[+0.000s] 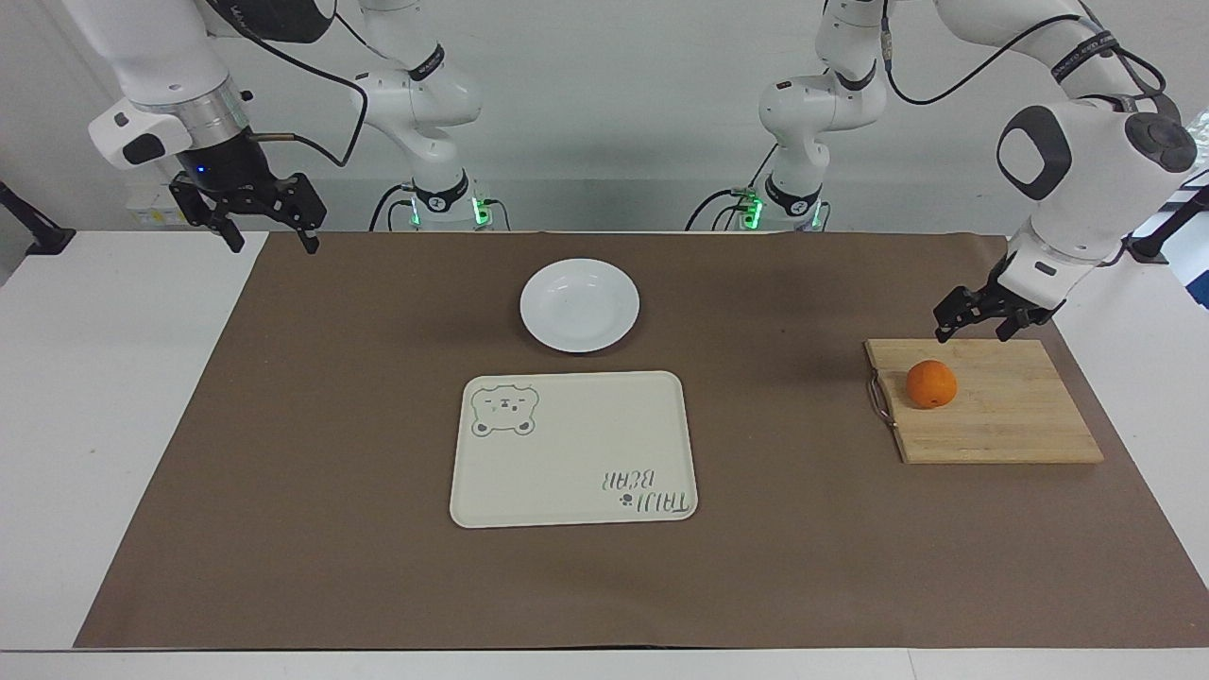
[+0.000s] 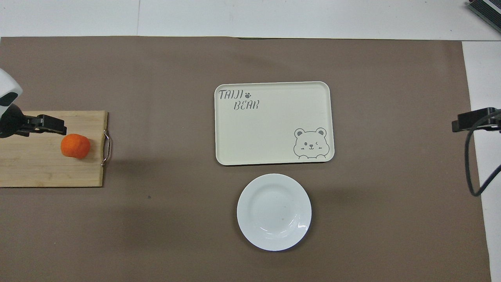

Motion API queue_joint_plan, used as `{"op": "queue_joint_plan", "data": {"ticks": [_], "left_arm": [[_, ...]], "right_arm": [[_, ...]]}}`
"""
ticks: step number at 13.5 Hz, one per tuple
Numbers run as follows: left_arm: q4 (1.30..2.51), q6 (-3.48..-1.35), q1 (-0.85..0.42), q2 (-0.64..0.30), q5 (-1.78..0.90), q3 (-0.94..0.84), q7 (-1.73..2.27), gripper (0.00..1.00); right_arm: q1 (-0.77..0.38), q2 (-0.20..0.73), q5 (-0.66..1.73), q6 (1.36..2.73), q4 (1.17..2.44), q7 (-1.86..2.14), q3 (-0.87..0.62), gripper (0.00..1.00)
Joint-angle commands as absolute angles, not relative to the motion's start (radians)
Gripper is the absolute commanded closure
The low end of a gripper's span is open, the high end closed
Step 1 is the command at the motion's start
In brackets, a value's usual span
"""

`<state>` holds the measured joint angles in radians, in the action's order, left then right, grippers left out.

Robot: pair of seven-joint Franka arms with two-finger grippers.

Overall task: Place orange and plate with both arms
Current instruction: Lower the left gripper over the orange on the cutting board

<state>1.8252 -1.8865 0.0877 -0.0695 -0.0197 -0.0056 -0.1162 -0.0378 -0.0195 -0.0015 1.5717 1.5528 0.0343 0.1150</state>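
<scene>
On the board we see the orange, left tool open above it, right tool open and waiting, plate beside the tray.

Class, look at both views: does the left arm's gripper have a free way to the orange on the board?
Probably yes. The left gripper, open, hangs over the cutting board beside the orange, with nothing between them.

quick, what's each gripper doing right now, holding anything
Left gripper: open, holding nothing, over the cutting board's half farther from the robots, close to the orange.
Right gripper: open, holding nothing, waiting over the right arm's end of the table.
</scene>
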Motion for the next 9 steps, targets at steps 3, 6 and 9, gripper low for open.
{"op": "queue_joint_plan", "data": {"ticks": [3,6,9], "left_arm": [[1.887,-1.972,0.118,-0.096,-0.015,-0.011,-0.132,0.00],[1.930,-2.038,0.141,-0.120,-0.014,-0.011,-0.133,0.00],[1.979,-2.114,0.143,-0.130,-0.014,-0.011,-0.130,0.00]], "right_arm": [[-0.037,-0.028,-0.018,1.566,1.562,0.054,0.115,0.00],[-0.037,-0.028,-0.018,1.566,1.562,0.055,0.115,0.00],[-0.037,-0.028,-0.018,1.566,1.562,0.055,0.115,0.00]]}}
